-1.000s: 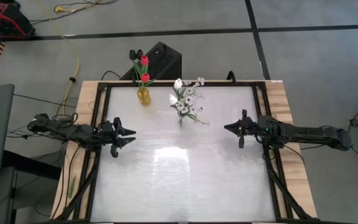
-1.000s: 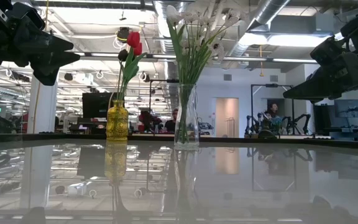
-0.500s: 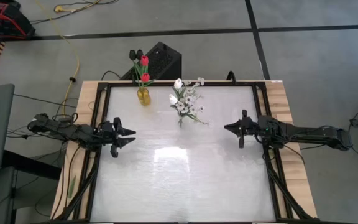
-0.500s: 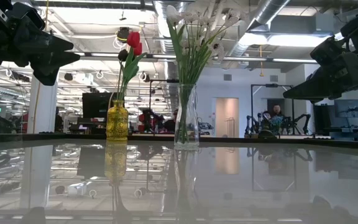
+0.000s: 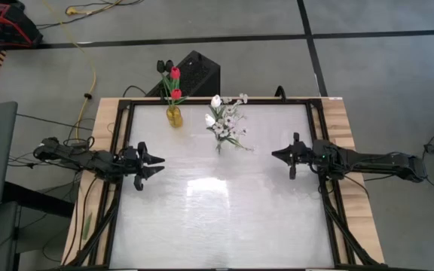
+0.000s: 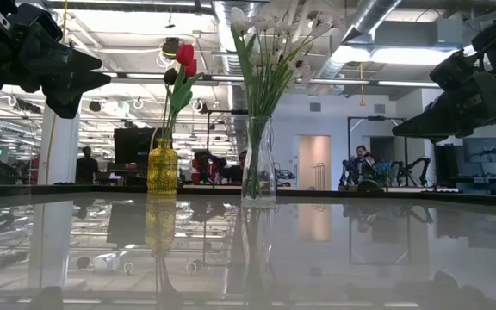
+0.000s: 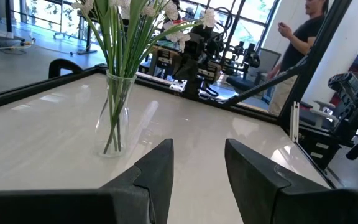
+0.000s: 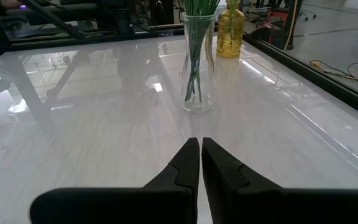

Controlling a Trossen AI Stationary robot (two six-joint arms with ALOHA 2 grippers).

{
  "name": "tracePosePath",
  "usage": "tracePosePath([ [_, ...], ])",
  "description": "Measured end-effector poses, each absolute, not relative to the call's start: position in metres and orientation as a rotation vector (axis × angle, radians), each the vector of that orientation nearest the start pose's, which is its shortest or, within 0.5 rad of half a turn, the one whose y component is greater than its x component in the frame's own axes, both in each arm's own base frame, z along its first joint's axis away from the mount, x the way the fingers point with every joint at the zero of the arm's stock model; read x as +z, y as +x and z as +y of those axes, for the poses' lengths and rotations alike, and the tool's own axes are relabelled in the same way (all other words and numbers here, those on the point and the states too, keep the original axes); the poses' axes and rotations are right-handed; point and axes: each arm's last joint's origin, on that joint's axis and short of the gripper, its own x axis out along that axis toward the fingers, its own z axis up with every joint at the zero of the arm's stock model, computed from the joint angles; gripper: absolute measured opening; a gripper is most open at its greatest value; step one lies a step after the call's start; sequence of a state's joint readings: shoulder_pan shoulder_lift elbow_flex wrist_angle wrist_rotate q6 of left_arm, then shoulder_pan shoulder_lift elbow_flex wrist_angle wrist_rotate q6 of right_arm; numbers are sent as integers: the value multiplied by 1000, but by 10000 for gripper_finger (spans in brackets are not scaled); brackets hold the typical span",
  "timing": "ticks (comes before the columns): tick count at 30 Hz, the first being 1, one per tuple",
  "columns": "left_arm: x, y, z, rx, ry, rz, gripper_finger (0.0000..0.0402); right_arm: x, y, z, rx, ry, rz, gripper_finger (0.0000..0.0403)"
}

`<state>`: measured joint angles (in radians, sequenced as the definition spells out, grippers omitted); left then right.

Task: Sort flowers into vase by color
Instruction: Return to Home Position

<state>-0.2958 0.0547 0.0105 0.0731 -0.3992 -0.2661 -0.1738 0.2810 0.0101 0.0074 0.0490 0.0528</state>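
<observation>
Probably the one risk: a stray arm swing could tip whatever stands on the slick, glossy table [image 5: 217, 218]. The left gripper [image 5: 162, 165], fingers spread, hangs over the left edge; the right gripper [image 5: 274, 154], fingers pressed together, over the right. Both are well apart from the vases near the far edge. A tall clear glass vase [image 6: 257, 161] holds thin-stemmed white flowers [image 6: 263, 69]; a smaller bottle-shaped yellow vase [image 6: 163, 168] holds red and dark flowers [image 6: 184, 53].

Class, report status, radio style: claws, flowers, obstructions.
Left claw open, right claw shut, both empty. White flowers in clear vase, red flowers in yellow vase. Nothing in the way.
</observation>
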Motion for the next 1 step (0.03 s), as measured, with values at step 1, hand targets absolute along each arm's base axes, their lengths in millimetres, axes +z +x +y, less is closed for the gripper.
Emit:
tracePosePath([
  [1, 170, 97, -18, 99, -276, -41, 133, 144, 110, -21, -228, 69, 258, 48],
])
